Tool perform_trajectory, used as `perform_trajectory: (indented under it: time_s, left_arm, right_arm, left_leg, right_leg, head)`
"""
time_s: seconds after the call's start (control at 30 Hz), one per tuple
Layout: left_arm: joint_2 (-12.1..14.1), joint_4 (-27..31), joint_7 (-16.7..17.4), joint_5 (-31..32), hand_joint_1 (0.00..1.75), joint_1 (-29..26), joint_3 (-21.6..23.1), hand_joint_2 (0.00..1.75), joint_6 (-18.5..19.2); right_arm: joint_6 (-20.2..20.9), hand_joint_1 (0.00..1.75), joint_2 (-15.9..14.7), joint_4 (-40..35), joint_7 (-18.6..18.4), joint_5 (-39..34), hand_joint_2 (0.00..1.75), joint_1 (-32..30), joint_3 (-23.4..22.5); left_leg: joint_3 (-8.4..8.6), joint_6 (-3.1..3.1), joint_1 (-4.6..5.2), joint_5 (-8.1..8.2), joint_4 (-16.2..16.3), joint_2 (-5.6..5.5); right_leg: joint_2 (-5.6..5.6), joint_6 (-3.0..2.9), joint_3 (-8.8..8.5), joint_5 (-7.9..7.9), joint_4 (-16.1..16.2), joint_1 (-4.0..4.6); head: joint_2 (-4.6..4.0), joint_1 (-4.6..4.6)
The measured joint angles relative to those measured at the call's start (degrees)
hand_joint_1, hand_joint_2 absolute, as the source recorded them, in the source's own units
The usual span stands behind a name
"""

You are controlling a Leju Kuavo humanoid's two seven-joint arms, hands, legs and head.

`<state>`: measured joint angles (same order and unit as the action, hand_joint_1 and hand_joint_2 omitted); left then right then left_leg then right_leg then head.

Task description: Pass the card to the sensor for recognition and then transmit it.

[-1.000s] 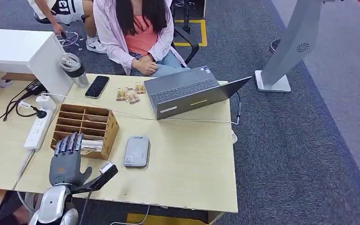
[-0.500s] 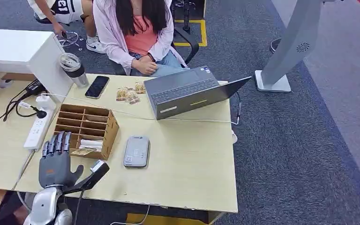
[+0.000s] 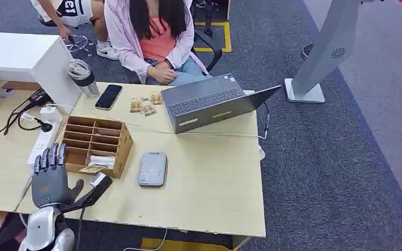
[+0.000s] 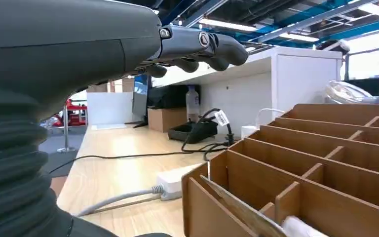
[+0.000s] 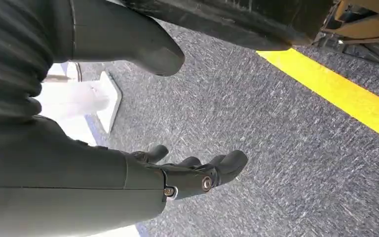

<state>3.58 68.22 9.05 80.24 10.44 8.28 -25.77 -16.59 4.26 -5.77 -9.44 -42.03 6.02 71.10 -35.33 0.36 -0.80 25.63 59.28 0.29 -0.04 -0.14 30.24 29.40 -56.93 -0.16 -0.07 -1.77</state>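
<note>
A tan card (image 3: 91, 169) lies in the front compartment of the wooden organizer (image 3: 120, 137); the left wrist view shows the card (image 4: 242, 210) leaning in a slot of that organizer (image 4: 325, 163). The grey card sensor (image 3: 153, 168) lies flat on the table just right of the organizer. My left hand (image 3: 49, 178) hovers over the table's near left corner, left of the organizer, fingers straight and apart, holding nothing. Its fingers (image 4: 197, 47) reach out above the power strip. My right hand (image 5: 177, 177) hangs over the carpet, fingers loosely spread and empty.
A laptop (image 3: 209, 102) stands open at the back right of the table (image 3: 214, 178), with a person (image 3: 157, 36) seated behind it. A phone (image 3: 108, 97), tumbler (image 3: 82, 77) and snack packets (image 3: 145, 104) lie at the back. A power strip (image 3: 43, 144) with cables lies to the left.
My left hand has drawn back and to the left, from over the organizer's front corner to the table's near left corner. The card stays in the organizer.
</note>
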Motion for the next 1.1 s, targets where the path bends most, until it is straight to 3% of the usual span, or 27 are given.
perform_trajectory:
  time_s: [0.33, 1.1]
  left_arm:
    - [-0.26, -4.37, -1.07, 1.05, 0.0, 3.05, -0.85, 1.75, -2.34]
    - [-1.27, -9.95, -2.03, 1.2, 0.0, 5.38, -0.87, 1.75, -3.39]
  right_arm:
    - [0.18, 0.0, 0.0, 0.0, -0.13, 0.59, 1.75, 0.17, 1.44]
    - [0.29, 0.0, 0.0, 0.0, -0.31, 0.59, 1.75, 0.3, 2.64]
  left_leg:
    - [0.0, 0.0, 0.0, 0.0, 0.0, 0.01]
    - [0.0, 0.0, 0.0, 0.0, 0.01, 0.01]
  right_leg:
    - [0.0, 0.0, 0.01, 0.0, 0.0, 0.0]
    - [0.01, 0.0, 0.01, 0.0, 0.0, 0.0]
  head:
    - [0.0, 0.0]
    - [0.0, 0.0]
